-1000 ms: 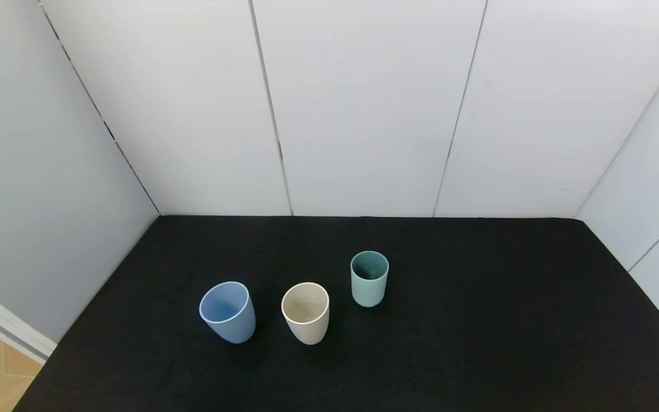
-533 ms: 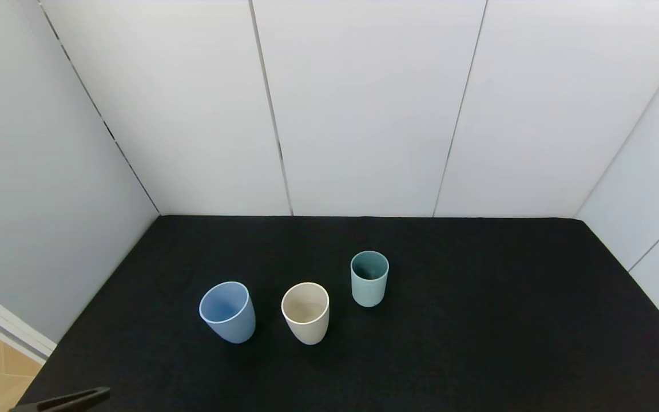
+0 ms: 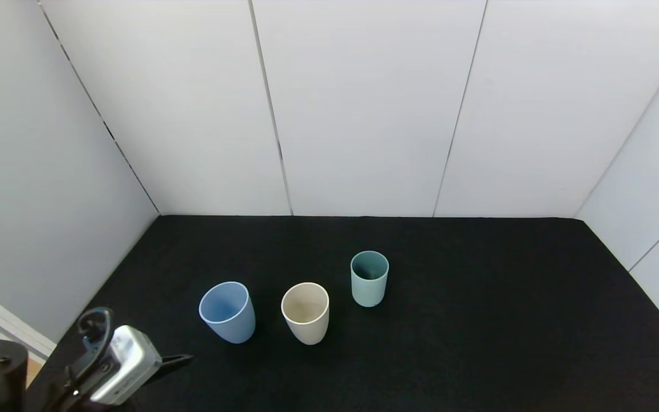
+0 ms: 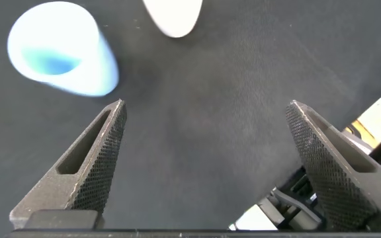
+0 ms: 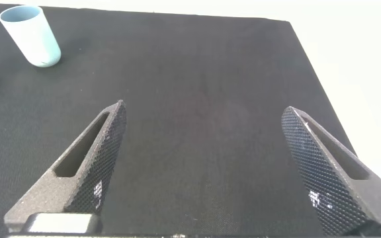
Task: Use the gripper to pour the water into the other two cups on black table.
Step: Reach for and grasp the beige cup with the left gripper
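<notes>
**Three cups wait on the black worktop**

The left pincer point(image 4: 204, 132) is wide apart, empty, above the soft black worktop point(image 3: 478, 320) at its near left corner. The right pincer point(image 5: 204, 139) is wide too. Past the left one stand three smooth round cups in a row: light blue cup point(image 3: 227, 312), beige cup point(image 3: 305, 313), teal-green cup point(image 3: 369, 278).

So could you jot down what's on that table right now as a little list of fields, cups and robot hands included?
surface: black table
middle cup: beige cup, upright
cup to robot's left: light blue cup, upright
cup to robot's right, farther back: teal-green cup, upright
left gripper: open, empty, over the table's near-left corner
right gripper: open, empty, outside the head view
water: not discernible
</notes>
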`<state>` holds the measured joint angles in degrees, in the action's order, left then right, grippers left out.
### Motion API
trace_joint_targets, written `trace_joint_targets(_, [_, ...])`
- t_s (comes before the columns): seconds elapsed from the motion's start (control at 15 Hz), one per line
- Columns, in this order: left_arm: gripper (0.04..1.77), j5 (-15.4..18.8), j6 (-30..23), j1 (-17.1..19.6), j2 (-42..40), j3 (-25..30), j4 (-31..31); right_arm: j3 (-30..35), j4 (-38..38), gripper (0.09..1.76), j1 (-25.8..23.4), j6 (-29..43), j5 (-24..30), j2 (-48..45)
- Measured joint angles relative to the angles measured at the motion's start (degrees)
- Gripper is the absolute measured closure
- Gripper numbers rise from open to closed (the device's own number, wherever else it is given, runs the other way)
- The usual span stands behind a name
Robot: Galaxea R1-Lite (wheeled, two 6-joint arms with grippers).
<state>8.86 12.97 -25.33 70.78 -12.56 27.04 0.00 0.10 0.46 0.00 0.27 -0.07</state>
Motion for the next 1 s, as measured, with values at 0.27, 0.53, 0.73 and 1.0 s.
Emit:
trace_joint_targets(0.27, [0.09,-1.90,-1.34,-3.91,11.85,2.30,14.28,0.00,0.00,0.14,0.05,0.00,0.00,0.00])
trace_joint_targets(0.53, [0.09,-4.40,-1.56,-6.52,24.65,4.75,30.34,0.00,-0.02,0.14,0.05,0.00,-0.02,0.00])
trace_joint_targets(0.73, [0.09,-5.60,-1.57,-7.27,33.82,6.08,43.04,0.00,0.00,0.14,0.05,0.00,0.00,0.00])
trace_joint_targets(1.0, [0.09,-6.00,-2.19,-7.30,42.67,5.67,52.11,0.00,0.00,0.14,0.05,0.00,-0.02,0.00])
